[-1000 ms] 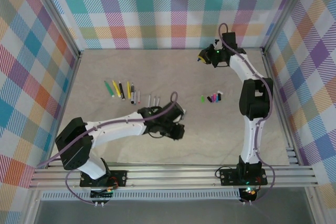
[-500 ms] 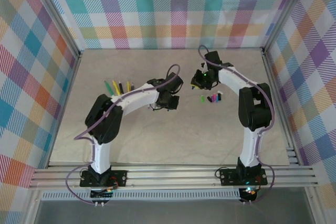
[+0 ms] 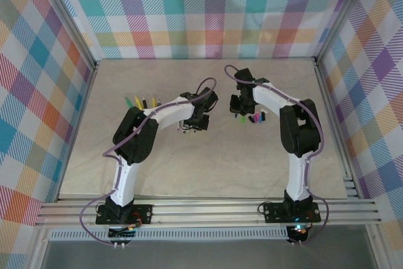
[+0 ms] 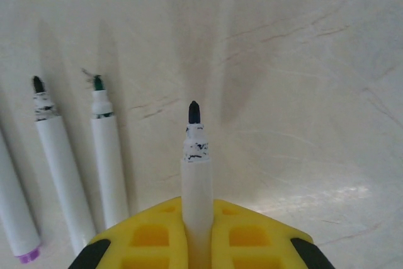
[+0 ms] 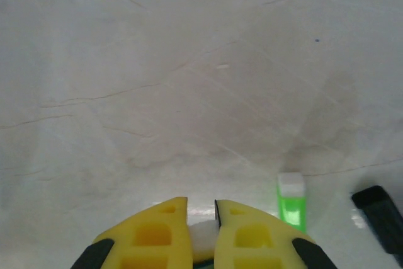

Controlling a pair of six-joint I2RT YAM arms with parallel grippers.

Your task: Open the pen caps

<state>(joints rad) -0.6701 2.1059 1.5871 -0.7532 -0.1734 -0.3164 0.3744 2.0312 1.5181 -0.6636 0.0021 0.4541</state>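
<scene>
Arms that stood well apart a second ago now meet near the table's middle. Left gripper (image 4: 198, 222) pinches a white pen (image 4: 197, 174) whose dark tip is bare, beside two other uncapped pens (image 4: 108, 162). Right gripper (image 5: 201, 228) is pressed on a small pale piece, probably that pen's cap, just beside the green cap (image 5: 291, 203) and black cap (image 5: 378, 209) lying on the table. This pen looks done; the coloured pens (image 3: 141, 103) farther left may still need opening.
</scene>
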